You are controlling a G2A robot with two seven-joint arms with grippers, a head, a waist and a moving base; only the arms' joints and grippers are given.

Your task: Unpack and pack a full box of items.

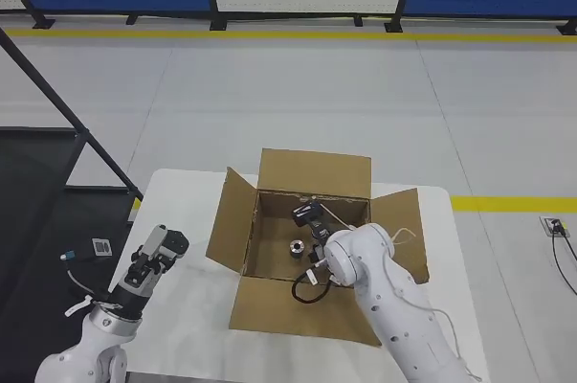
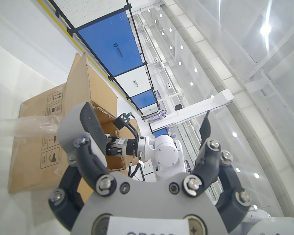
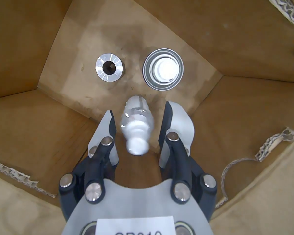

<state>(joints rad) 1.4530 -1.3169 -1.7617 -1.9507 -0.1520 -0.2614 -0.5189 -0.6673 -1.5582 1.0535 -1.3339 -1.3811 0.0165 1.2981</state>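
Note:
An open cardboard box [image 1: 302,311] stands in the middle of the white table [image 1: 188,316], flaps spread. My right arm [image 1: 365,263] reaches down into it. Inside, my right gripper [image 3: 139,108] is open, one finger on either side of a white-capped plastic bottle [image 3: 137,128], with a gap showing on both sides. On the box floor beyond stand a small metal cylinder [image 3: 109,67] [image 1: 296,249] and a can with a white cap [image 3: 163,69]. My left gripper [image 2: 147,116] [image 1: 159,251] is open and holds nothing, left of the box [image 2: 39,135] and tilted upward.
A black cable loop [image 1: 312,287] hangs by the right arm at the box's near wall. A dark rack [image 1: 30,239] stands left of the table. A strip of clear tape [image 2: 34,123] sticks out from the box side. Bare table lies around the left gripper.

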